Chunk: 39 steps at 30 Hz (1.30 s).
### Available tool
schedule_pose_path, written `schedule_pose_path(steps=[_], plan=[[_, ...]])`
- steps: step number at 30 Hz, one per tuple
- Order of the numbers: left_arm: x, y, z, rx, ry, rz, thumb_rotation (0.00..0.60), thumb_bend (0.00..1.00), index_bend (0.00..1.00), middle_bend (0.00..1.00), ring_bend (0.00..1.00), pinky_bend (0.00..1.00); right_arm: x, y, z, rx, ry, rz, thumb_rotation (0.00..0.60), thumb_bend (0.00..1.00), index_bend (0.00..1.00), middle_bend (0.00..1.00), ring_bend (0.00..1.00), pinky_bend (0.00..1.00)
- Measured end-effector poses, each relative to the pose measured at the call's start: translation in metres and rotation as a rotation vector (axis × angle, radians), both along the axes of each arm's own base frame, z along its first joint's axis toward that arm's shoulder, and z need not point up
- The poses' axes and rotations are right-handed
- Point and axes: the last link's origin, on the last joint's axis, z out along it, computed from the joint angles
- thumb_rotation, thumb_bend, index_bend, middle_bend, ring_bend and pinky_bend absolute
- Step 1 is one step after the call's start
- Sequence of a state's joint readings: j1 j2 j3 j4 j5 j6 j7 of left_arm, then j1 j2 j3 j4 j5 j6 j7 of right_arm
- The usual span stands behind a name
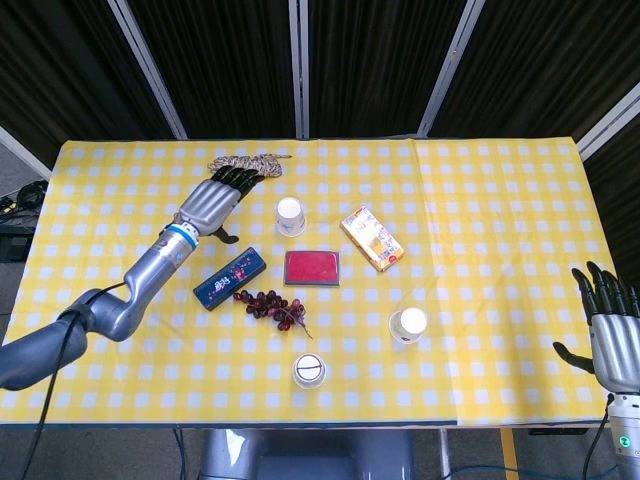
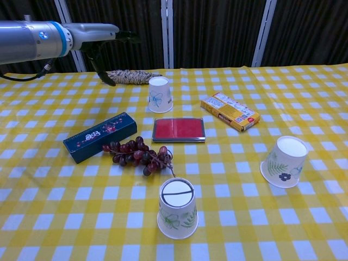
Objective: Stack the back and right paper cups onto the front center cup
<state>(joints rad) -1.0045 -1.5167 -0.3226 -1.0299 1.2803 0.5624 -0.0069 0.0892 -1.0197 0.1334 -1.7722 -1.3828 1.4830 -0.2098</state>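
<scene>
Three white paper cups stand upside down on the yellow checked cloth. The back cup (image 1: pixel 289 215) (image 2: pixel 160 94) is near the middle, the right cup (image 1: pixel 407 325) (image 2: pixel 284 161) sits toward the front right, and the front center cup (image 1: pixel 309 370) (image 2: pixel 177 208) is by the near edge. My left hand (image 1: pixel 215 200) (image 2: pixel 100 31) hovers above the table just left of the back cup, fingers stretched out, thumb hanging down, holding nothing. My right hand (image 1: pixel 612 335) stays off the table's right edge, fingers spread and empty.
A coiled rope (image 1: pixel 245 164) (image 2: pixel 128 76) lies behind the left hand. A blue box (image 1: pixel 228 277) (image 2: pixel 99 136), grapes (image 1: pixel 270 305) (image 2: pixel 138 154) and a red case (image 1: pixel 312 267) (image 2: pixel 178 129) lie between back and front cups. A yellow carton (image 1: pixel 371 238) (image 2: pixel 229 111) lies right of them.
</scene>
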Motion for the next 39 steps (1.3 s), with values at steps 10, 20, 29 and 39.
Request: schedule_pose_path(steps=[10, 20, 29, 39], plan=[[0.053, 0.038, -0.057, -0.012, 0.028, 0.026, 0.600, 0.22, 0.07, 0.04, 0.04, 0.11, -0.015, -0.004, 0.006, -0.021, 0.012, -0.059, 0.600, 0.00, 0.00, 0.00, 0.00, 0.00], [0.076, 0.041, -0.093, -0.052, 0.033, 0.070, 0.600, 0.23, 0.18, 0.20, 0.21, 0.35, -0.022, -0.005, 0.009, -0.037, 0.019, -0.087, 0.600, 0.00, 0.00, 0.00, 0.00, 0.00], [0.070, 0.046, -0.092, -0.005, 0.075, 0.072, 0.600, 0.23, 0.38, 0.35, 0.35, 0.53, -0.024, -0.006, 0.010, -0.041, 0.016, -0.096, 0.600, 0.00, 0.00, 0.00, 0.00, 0.00], [0.066, 0.046, -0.092, -0.008, 0.058, 0.087, 0.600, 0.29, 0.47, 0.42, 0.40, 0.55, -0.022, -0.005, 0.011, -0.047, 0.015, -0.087, 0.600, 0.00, 0.00, 0.00, 0.00, 0.00]])
